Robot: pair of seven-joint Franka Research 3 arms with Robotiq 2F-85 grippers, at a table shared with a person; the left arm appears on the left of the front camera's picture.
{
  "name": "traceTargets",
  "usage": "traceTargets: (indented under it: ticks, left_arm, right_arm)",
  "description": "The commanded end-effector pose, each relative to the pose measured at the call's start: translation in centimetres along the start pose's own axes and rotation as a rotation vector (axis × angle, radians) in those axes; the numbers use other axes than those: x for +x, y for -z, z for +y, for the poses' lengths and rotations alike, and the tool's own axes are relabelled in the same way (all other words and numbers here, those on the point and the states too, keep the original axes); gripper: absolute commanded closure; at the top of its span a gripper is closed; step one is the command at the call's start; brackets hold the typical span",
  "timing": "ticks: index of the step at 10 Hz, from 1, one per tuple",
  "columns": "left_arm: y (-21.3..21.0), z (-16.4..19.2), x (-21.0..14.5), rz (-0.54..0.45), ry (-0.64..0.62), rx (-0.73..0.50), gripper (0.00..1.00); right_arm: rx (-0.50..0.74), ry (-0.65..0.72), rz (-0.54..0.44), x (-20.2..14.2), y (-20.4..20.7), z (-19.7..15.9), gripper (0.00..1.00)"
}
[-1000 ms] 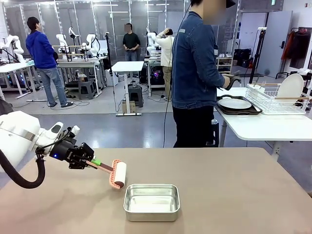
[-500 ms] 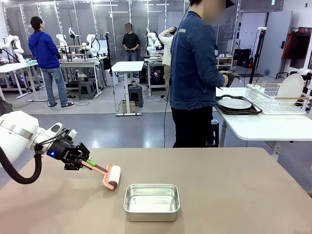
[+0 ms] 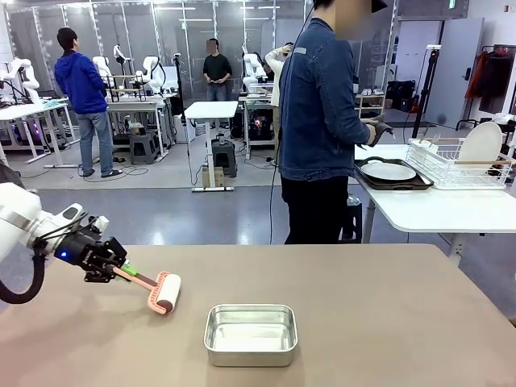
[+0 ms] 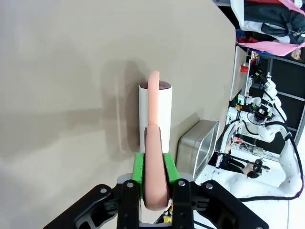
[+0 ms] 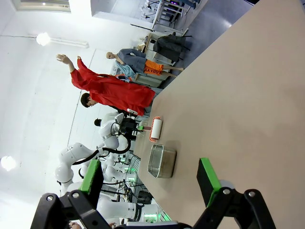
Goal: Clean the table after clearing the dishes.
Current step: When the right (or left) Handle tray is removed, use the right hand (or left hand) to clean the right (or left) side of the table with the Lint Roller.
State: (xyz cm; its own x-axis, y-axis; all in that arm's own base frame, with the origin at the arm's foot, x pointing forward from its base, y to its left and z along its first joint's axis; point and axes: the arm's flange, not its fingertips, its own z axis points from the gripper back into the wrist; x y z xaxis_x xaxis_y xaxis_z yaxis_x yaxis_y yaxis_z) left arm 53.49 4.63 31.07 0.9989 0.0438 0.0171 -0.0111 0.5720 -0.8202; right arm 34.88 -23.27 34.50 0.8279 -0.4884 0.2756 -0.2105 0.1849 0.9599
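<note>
My left gripper is shut on the pink handle of a lint roller, whose white roll lies on the tan table at the left. In the left wrist view the green pads of the left gripper clamp the handle, and the roller points away along the table. One of the dishes, a white plate on a dark tray, sits on the white side table at the right, by the person's hand. My right gripper stands open above the table, holding nothing.
A shiny steel pan stands near the table's front middle, just right of the roller. A person in a denim jacket stands at the far edge, turned toward the side table. A white dish rack stands there too.
My left gripper has drawn the roller to the left across the table, away from the steel pan. The right gripper has stayed open.
</note>
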Motion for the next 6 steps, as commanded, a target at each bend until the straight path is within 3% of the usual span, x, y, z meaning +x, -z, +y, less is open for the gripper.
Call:
traceTargets:
  ticks: [1, 6]
  left_arm:
    - [-2.2, 3.9, -1.6, -0.016, 0.024, 0.127, 0.78]
    - [-9.2, 6.1, -5.3, -0.135, -0.055, 0.476, 0.78]
  right_arm:
    - [-0.005, 0.011, 0.004, 0.0, 0.0, 0.4, 0.0]
    - [-0.005, 0.011, 0.004, 0.0, 0.0, 0.4, 0.0]
